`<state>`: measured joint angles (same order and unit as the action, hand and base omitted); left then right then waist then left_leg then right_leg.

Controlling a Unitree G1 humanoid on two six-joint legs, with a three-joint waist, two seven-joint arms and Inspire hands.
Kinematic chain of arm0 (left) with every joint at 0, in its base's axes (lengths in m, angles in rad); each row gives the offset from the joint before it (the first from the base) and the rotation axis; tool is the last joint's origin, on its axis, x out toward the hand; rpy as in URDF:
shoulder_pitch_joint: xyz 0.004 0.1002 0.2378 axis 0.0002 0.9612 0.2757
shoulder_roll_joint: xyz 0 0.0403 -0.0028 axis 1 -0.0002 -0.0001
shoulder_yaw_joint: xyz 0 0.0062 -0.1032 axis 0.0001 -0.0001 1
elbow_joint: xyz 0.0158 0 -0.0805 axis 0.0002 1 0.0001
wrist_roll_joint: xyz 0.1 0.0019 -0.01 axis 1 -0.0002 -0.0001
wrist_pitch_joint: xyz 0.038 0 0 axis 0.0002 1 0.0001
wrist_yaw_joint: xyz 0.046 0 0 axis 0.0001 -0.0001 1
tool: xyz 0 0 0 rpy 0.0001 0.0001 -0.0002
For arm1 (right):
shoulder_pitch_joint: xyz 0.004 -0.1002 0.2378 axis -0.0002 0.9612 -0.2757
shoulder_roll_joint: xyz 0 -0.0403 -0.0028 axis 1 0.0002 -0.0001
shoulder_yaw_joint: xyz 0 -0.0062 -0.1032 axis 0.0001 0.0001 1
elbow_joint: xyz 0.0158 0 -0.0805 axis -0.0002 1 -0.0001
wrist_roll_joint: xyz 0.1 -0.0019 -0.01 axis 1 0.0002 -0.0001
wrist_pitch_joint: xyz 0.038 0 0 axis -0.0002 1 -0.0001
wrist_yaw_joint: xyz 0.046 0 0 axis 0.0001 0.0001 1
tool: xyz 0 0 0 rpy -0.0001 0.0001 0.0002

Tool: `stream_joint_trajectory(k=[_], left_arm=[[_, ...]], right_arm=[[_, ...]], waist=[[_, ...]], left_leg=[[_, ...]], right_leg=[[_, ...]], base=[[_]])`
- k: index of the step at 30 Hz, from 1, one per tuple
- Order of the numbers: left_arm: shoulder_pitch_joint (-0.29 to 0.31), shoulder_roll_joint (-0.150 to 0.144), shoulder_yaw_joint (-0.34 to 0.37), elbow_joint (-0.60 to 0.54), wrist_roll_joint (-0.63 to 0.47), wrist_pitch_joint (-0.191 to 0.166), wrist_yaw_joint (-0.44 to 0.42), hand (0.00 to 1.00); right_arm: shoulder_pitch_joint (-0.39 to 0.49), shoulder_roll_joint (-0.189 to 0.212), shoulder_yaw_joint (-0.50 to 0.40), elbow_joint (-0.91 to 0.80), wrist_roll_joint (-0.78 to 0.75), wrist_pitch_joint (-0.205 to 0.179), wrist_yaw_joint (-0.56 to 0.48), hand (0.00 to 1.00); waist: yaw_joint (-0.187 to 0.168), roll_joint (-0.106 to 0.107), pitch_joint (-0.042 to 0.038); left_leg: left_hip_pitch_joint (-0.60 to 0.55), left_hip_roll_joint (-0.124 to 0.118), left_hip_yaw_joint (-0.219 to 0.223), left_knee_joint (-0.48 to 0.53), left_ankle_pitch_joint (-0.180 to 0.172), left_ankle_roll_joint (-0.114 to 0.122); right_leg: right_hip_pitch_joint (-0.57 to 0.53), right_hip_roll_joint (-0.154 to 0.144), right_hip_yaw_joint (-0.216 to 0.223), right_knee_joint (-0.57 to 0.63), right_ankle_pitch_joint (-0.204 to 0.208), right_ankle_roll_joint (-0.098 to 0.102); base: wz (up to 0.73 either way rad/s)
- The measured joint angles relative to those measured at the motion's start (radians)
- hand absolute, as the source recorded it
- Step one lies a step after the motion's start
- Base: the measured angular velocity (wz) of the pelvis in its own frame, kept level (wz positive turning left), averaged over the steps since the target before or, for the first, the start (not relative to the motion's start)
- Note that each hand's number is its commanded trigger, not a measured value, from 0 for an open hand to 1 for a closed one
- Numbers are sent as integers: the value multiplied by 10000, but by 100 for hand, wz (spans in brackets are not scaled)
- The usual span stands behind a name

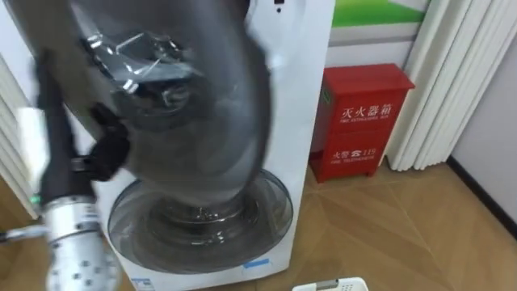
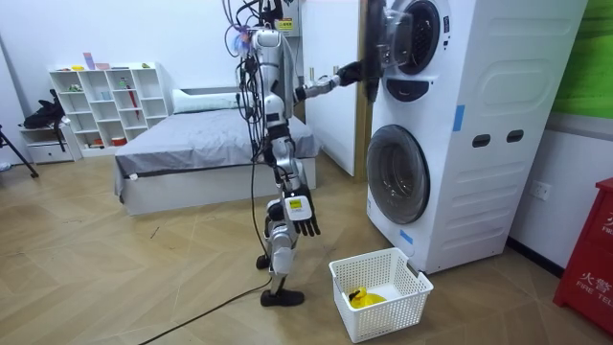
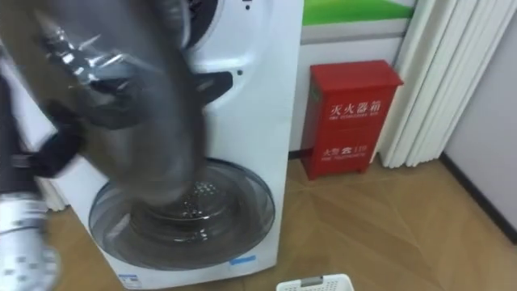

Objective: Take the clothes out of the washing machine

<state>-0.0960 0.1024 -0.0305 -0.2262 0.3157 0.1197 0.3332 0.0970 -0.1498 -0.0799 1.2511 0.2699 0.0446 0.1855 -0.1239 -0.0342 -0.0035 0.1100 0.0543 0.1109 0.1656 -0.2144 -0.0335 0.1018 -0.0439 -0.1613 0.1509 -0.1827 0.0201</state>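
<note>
Left hand (image 2: 352,72) sat on the door (image 2: 374,38) edge, grip unreadable; a slip could let it swing shut. Right hand (image 2: 305,215) hung open.

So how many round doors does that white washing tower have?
2. The upper door stands swung open, up high; the lower door beneath it is shut, near the white basket.
</note>
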Motion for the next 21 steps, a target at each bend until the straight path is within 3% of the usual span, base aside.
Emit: stream_joint_trajectory(k=[3, 9, 15, 18, 21], left_arm=[[15, -29, -350, 307, 12, 11, -271, 0], [80, -93, -1730, 1902, -104, 225, -1061, 0], [92, -23, -1642, 2239, -319, 210, -1104, 0], [154, 88, -1543, 3270, -498, -44, -1104, 0], [593, 240, -1494, 4482, -472, 22, -1104, 0]], right_arm=[[-27, -138, 156, -41, 1, 4, -3, 0], [-192, -180, 365, -101, -31, 0, -93, 0], [-178, -186, 388, -119, -42, -2, -81, 0], [-157, -183, 383, -120, -54, 17, -76, 0], [-144, -163, 507, -130, -16, 16, -4, 0]], waist=[[-73, 173, 120], [-178, 276, 159], [-124, 248, 154], [-100, 214, 130], [-74, 106, 126]], left_leg=[[63, 4, 65, -19, 0, 0], [57, 62, 198, -62, 0, 0], [395, 67, 189, -157, 0, 0], [511, 64, 208, -263, 0, 0], [604, 66, 201, -318, 0, 0]], right_leg=[[19, 15, 196, -2, 0, -1], [-43, 92, 324, -9, 3, -5], [36, 143, 768, -6, 5, -9], [75, 153, 785, -5, 5, -10], [123, 173, 796, -8, 5, -9]], base=[[-9], [-12], [-24], [-12], [-2]])
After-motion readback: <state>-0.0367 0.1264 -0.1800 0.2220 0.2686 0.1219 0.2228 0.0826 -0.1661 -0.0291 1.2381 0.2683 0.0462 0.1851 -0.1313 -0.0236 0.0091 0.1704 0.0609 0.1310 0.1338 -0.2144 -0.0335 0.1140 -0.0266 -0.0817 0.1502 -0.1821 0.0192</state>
